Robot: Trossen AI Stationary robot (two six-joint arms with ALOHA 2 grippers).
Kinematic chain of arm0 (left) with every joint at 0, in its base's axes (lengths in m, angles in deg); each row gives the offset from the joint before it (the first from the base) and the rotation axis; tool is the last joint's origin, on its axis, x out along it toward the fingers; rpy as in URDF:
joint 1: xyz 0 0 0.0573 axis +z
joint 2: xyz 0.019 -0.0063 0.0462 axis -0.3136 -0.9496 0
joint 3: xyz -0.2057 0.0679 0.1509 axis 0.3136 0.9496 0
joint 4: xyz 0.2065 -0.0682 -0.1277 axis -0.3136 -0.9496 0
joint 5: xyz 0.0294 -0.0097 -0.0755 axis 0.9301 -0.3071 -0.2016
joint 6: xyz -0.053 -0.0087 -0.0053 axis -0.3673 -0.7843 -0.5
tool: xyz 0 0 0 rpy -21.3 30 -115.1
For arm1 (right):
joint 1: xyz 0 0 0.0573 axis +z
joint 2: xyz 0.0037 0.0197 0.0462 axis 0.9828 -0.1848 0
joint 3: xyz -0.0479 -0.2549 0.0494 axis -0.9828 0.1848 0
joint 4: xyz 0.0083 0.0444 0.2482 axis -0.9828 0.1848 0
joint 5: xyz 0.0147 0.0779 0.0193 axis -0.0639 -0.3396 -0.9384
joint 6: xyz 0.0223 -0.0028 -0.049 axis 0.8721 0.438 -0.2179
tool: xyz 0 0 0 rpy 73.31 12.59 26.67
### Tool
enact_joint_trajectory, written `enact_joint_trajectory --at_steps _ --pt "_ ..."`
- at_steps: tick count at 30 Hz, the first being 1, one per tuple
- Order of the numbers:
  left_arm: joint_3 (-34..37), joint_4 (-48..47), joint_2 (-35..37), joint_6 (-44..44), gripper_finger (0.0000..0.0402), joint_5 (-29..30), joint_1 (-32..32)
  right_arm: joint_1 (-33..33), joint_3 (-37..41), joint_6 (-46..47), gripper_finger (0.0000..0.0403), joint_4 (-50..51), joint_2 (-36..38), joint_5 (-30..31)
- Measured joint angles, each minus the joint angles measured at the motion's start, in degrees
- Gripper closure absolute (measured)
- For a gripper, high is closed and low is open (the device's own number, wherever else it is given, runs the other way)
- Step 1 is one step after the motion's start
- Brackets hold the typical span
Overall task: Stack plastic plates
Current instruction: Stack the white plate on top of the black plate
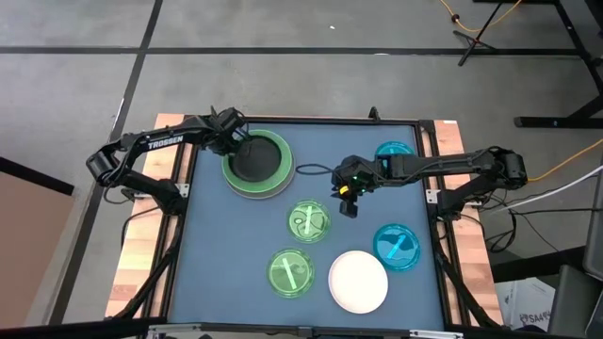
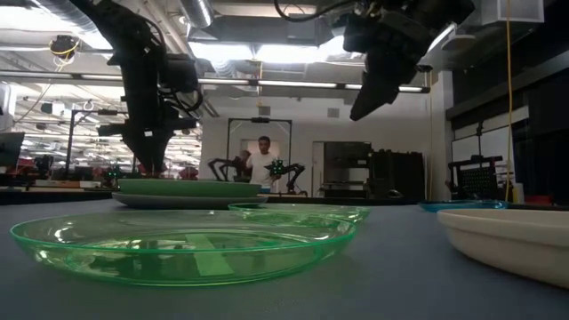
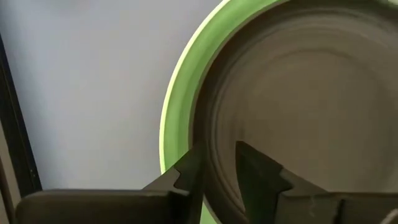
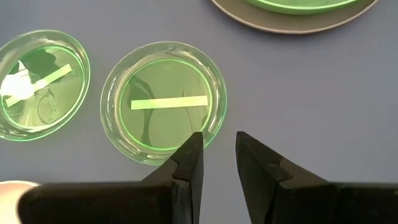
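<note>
Left gripper straddles black plate's rim, grip uncertain. Grey-green-black stack built; five plates loose. Right gripper parted, empty.

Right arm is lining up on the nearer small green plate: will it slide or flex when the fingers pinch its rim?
The small green plate looks thin, clear and rigid, so it is probably light and stiff rather than floppy. Its glossy rim may be slippery. Lying flat on the smooth table, it could skid under a sideways nudge. The right gripper hangs above its edge, fingers parted.
</note>
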Motion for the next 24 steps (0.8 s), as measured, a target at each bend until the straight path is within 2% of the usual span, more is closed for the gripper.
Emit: enact_joint_trajectory --at_steps 13,24 --pt "0.01 8.56 0.00 0.56 0.0316 0.35 -5.56 0.16 0.00 -0.01 0.0317 1.31 0.00 -3.24" --pt "0.00 16.22 0.00 0.60 0.0316 0.29 -15.77 7.57 0.00 -3.15 0.0317 1.52 0.00 -3.50"
